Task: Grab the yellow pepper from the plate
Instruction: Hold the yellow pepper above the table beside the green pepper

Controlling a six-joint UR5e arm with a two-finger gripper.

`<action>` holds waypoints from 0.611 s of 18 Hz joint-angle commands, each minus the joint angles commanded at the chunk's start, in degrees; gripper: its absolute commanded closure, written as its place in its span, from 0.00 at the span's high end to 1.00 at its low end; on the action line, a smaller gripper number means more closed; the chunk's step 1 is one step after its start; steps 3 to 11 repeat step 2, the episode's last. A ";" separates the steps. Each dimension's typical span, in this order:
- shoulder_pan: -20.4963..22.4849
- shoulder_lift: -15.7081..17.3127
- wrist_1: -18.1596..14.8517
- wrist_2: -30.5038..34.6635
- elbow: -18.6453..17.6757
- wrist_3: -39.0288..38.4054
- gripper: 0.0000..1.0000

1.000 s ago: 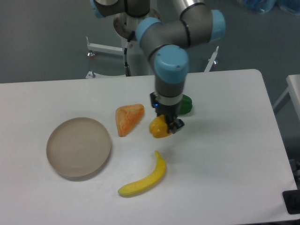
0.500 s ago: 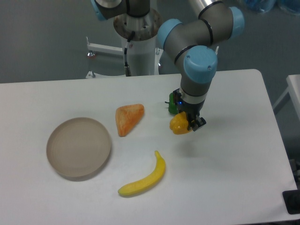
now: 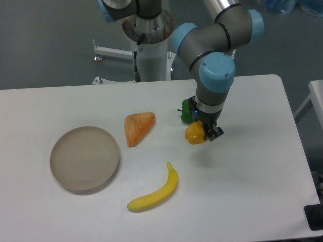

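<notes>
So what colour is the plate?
The plate is a matte tan-beige, seen in the fixed camera view.

No readable text anywhere in this shot: no words, labels, brands, numbers or signs on anything in view.
</notes>
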 joint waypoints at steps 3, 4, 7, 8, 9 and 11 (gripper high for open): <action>0.00 0.00 0.00 0.00 0.00 0.00 0.04; 0.00 0.00 0.00 0.00 0.00 0.00 0.04; 0.00 0.00 0.00 0.00 0.00 0.00 0.04; 0.00 0.00 0.00 0.00 0.00 0.00 0.04; 0.00 0.00 0.00 0.00 0.00 0.00 0.04; 0.00 0.00 0.00 0.00 0.00 0.00 0.04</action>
